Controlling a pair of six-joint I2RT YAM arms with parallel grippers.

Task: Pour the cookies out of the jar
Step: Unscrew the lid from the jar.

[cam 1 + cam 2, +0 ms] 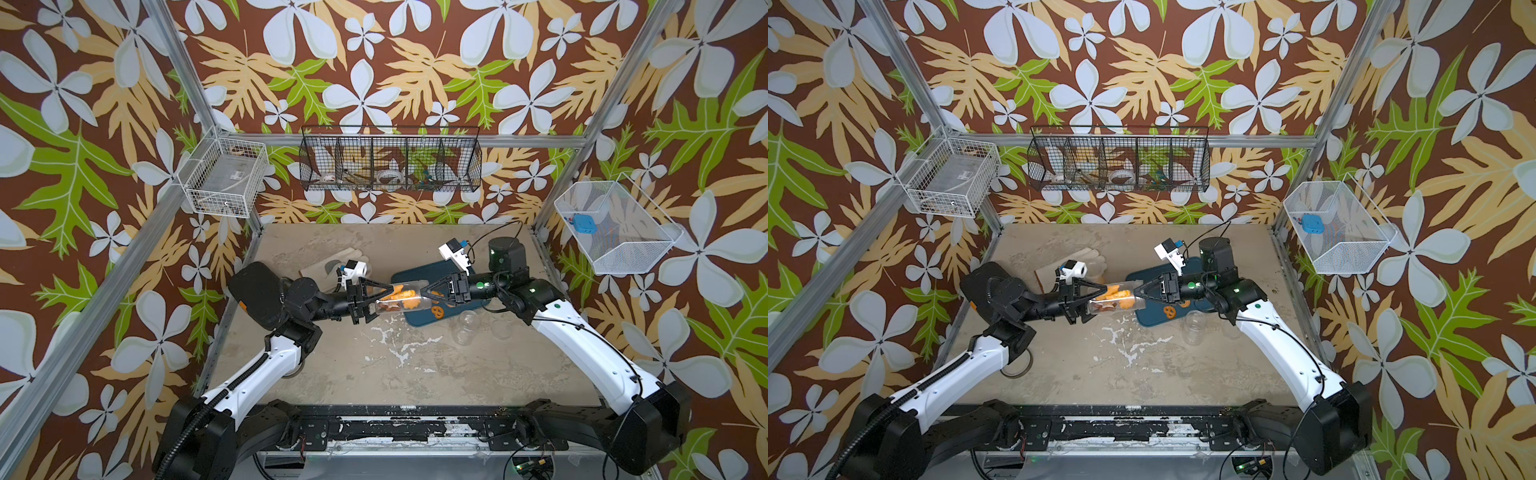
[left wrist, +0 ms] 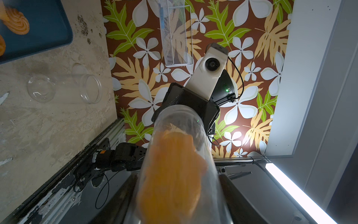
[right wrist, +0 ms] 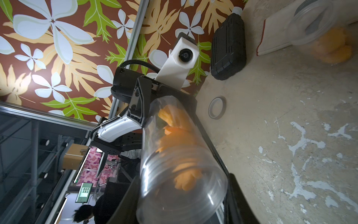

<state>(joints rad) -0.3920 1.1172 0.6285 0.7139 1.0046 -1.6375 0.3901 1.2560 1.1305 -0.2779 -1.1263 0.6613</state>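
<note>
The jar (image 1: 395, 302) lies almost level in mid-air at the centre of both top views, bridged between the two arms. The left gripper (image 1: 380, 300) is clamped around its base end, fingers on either side of the clear wall. The right gripper (image 1: 426, 296) comes in from the right of the frame and is closed on the mouth end. Most of the cookies (image 1: 402, 294) are inside, an orange and brown heap along the jar's lower wall. The mouth end hangs over the blue tray (image 1: 419, 320), which looks like the intended landing place, since a pretzel cookie (image 1: 438, 311) and a few others already lie there. The two-ended hold probably serves to steady the slippery cylinder while one arm works on the mouth. The right wrist view shows thread rings at that end, but I cannot tell whether a clear lid is on it. If one is, it must come off first. One empty clear jar and a clear lid lie just below and right of the tray, and a pale glove (image 1: 332, 255) rests above and left of the held jar.
</note>
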